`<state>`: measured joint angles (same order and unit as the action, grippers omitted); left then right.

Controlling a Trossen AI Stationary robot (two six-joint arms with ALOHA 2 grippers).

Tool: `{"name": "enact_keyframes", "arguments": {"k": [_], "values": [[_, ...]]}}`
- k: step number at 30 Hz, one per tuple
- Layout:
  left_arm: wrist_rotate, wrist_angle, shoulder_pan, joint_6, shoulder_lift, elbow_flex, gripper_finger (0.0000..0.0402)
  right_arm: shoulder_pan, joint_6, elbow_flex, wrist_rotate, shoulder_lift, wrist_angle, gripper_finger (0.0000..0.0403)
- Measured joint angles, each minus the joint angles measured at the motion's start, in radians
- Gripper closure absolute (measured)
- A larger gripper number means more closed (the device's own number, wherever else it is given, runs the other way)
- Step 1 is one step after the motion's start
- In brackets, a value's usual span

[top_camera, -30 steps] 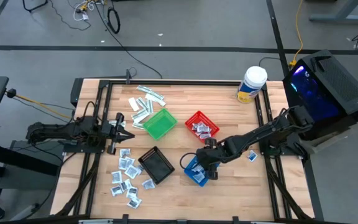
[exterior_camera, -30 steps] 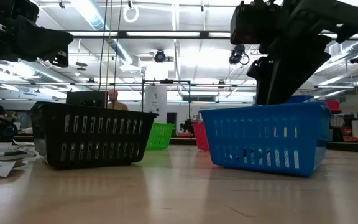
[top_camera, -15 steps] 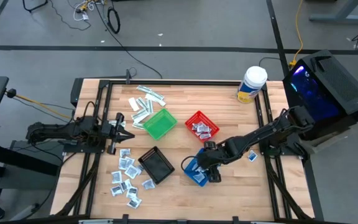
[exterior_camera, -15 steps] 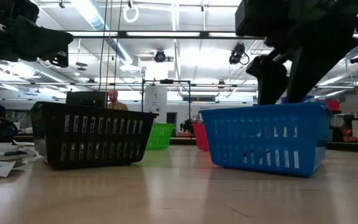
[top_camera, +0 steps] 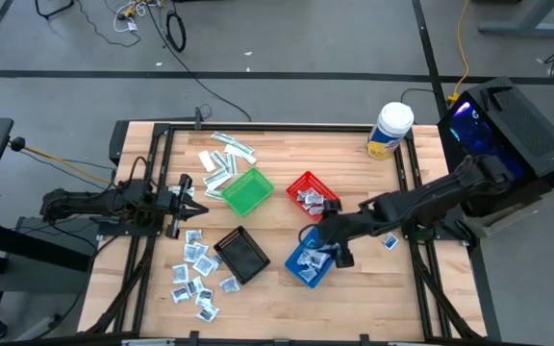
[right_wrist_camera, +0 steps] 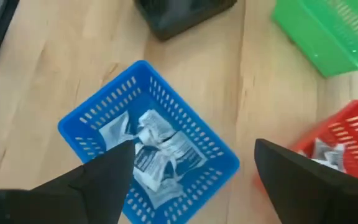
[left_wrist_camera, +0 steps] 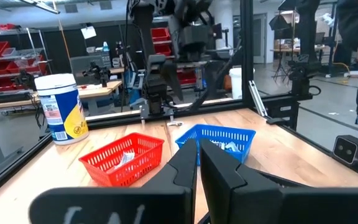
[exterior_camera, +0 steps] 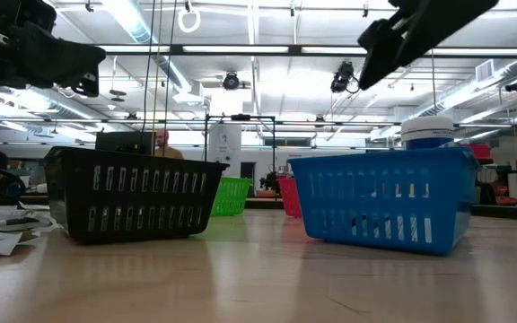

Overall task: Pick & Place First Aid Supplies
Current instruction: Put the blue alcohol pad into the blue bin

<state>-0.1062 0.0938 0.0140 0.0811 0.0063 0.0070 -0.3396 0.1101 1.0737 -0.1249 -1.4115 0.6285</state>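
White-and-blue sachets (top_camera: pixel 195 274) lie loose on the table's near left. Narrow strips (top_camera: pixel 224 154) lie at the far left. More packets (right_wrist_camera: pixel 157 152) are piled inside the blue basket (top_camera: pixel 301 269). My right gripper (right_wrist_camera: pixel 194 186) is open and empty. It hovers above the blue basket's right side (top_camera: pixel 333 245). My left gripper (top_camera: pixel 188 198) waits at the table's left edge, shut and empty, pointing right (left_wrist_camera: pixel 197 163).
The red basket (top_camera: pixel 312 195) holds a few packets. The green basket (top_camera: pixel 246 190) and black basket (top_camera: pixel 242 256) stand left of it. The yellow-labelled tub (top_camera: pixel 390 130) is at the far right. One stray packet (top_camera: pixel 390 241) lies near the right rail.
My right gripper has risen out of the blue basket and shifted a little toward the table's right and far side. In the low view its fingers have spread apart. The packets inside the basket now show.
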Motion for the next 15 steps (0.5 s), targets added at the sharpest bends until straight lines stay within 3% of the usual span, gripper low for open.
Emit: {"name": "enact_keyframes", "arguments": {"k": [9, 15], "values": [[0.0, 0.0, 0.0, 0.0, 0.0, 0.0, 0.0376, -0.002, 0.069, -0.003, 0.009, 0.016, 0.22, 0.0076], [0.0, -0.011, 0.0, 0.0, 0.0, 0.0, 0.0376, -0.002, 0.1, -0.003, 0.082, 0.016, 0.438, 0.0076]]}}
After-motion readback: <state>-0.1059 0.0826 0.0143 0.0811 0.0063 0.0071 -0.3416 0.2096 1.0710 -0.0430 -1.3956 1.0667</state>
